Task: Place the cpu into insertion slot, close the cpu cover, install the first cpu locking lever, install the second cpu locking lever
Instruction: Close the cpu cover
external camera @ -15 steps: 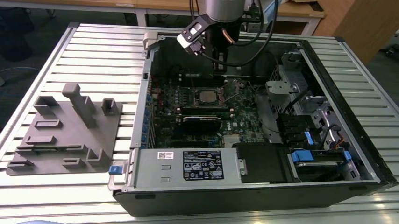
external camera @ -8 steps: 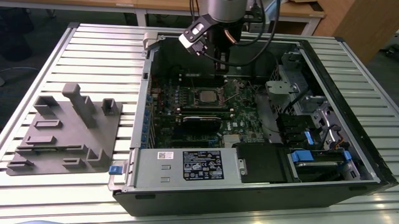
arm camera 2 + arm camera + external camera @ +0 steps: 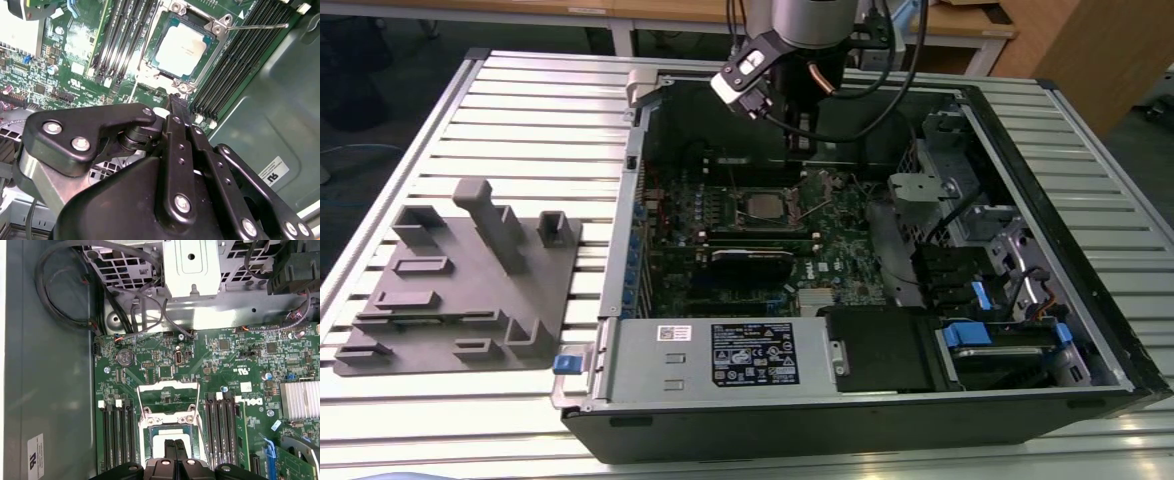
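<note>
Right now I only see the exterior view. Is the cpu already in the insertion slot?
Observer: Yes. In the second wrist view the cpu lies flat in the insertion slot.
Operator: Is the cpu cover shut over it?
Observer: No. In the first wrist view the cpu cover stands open, lifted off the slot.
Operator: And the levers?
Observer: In the second wrist view one locking lever is swung out, unlatched.
</note>
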